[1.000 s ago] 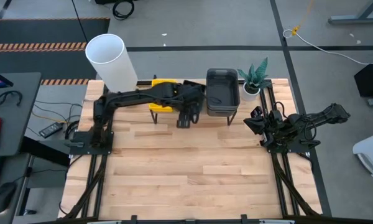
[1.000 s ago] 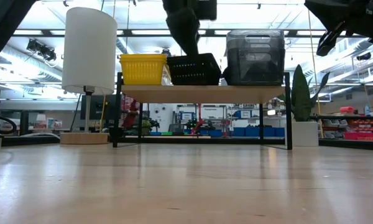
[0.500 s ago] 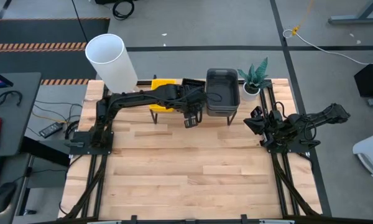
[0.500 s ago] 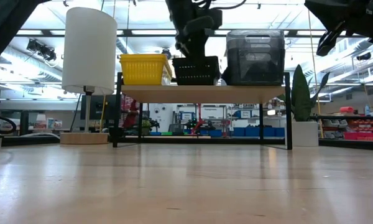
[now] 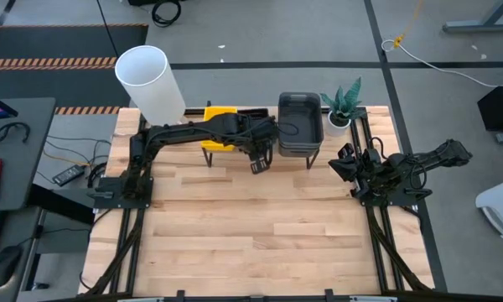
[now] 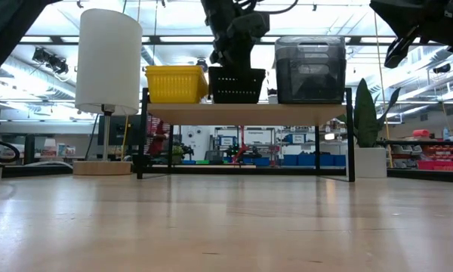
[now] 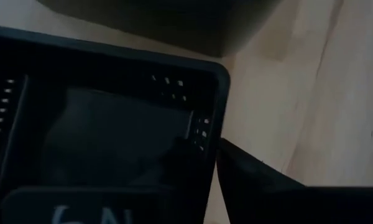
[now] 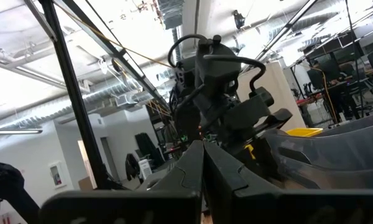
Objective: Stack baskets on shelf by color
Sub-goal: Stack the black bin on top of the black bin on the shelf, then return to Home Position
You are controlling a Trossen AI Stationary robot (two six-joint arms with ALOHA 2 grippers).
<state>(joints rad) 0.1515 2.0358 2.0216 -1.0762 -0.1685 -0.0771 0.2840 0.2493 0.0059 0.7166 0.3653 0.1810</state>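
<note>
On the shelf (image 6: 249, 113) at the table's far edge stand a yellow basket (image 6: 174, 83), a black slotted basket (image 6: 236, 85) and a stack of smoky-grey baskets (image 6: 311, 69), each resting on its bottom. My left gripper (image 5: 256, 158) reaches down from above the shelf's near side and is shut on the black basket (image 7: 112, 143). My right gripper (image 5: 344, 164) hangs shut near the table's right edge, holding nothing; its closed fingers (image 8: 203, 162) show in the right wrist view. My left gripper pinches one wall of the black basket (image 7: 212, 134), close to a corner (image 7: 221, 71), with one finger inside the basket and one finger (image 7: 255, 180) outside. The fingers come from above, pointing down. The basket sits level with its bottom on the shelf plank.
A white cylindrical lamp (image 5: 149, 82) stands at the far left, a small potted plant (image 5: 342, 107) right of the grey baskets. The wooden tabletop (image 5: 260, 226) stretches in front of the shelf. The shelf's thin black legs (image 6: 350, 136) stand on the table.
My left gripper has shifted a little toward the table's right edge and down onto the black basket, and has shut on its wall. The black basket, which stood askew on the shelf, now sits square and level between the yellow and grey baskets.
</note>
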